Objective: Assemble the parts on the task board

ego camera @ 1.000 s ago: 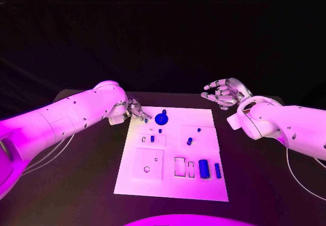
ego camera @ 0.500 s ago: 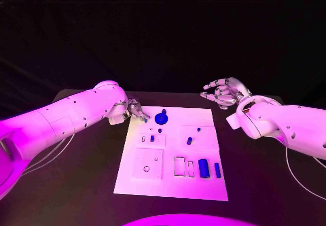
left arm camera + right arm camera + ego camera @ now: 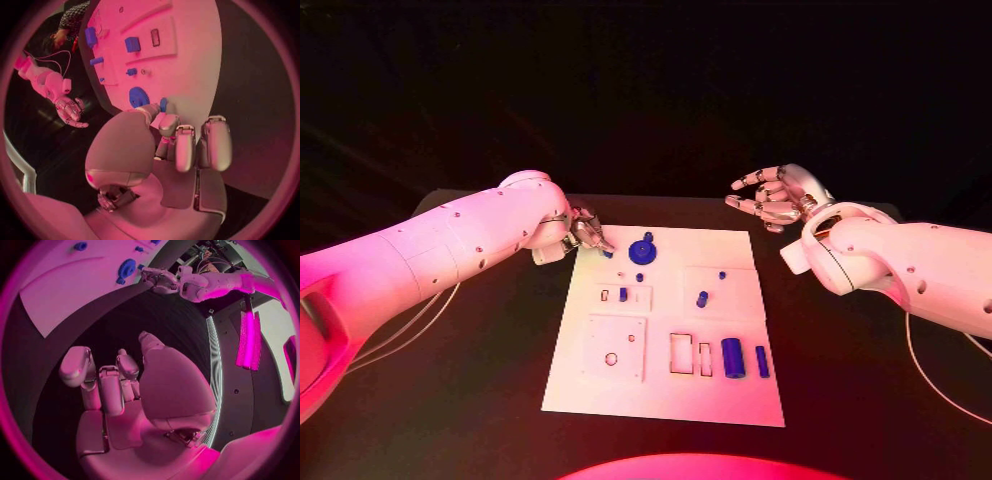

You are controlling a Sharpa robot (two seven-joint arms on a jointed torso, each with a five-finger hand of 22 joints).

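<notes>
the left hand [image 3: 584, 231] sits at the far left corner of the board [image 3: 668, 400], fingers curled in close, their tips beside a small blue piece [image 3: 163, 104] at the board's edge. whether the tips pinch that piece or only touch it, i cannot tell. just beside it on the board lies the round blue disc [image 3: 643, 250] with its small knob. the right hand [image 3: 772, 198] hovers over the table [image 3: 473, 400] off the far right corner, partly curled and holding nothing, well apart from any part.

the step in hand looks like the left hand taking the small piece. to do it well, the tips should close on the piece from two opposite sides, low on it, before lifting, and the lift should go straight up so the piece does not scrape the board or knock the disc next to it. the wrist should stay steady, since the piece is small and can roll out of a loose pinch.

nearer the robot, a blue cylinder [image 3: 733, 358] and a slim blue bar [image 3: 763, 362] lie beside pale slots, and smaller blue bits [image 3: 702, 298] sit mid-board. the right hand should stay clear until the left is off the board.
</notes>
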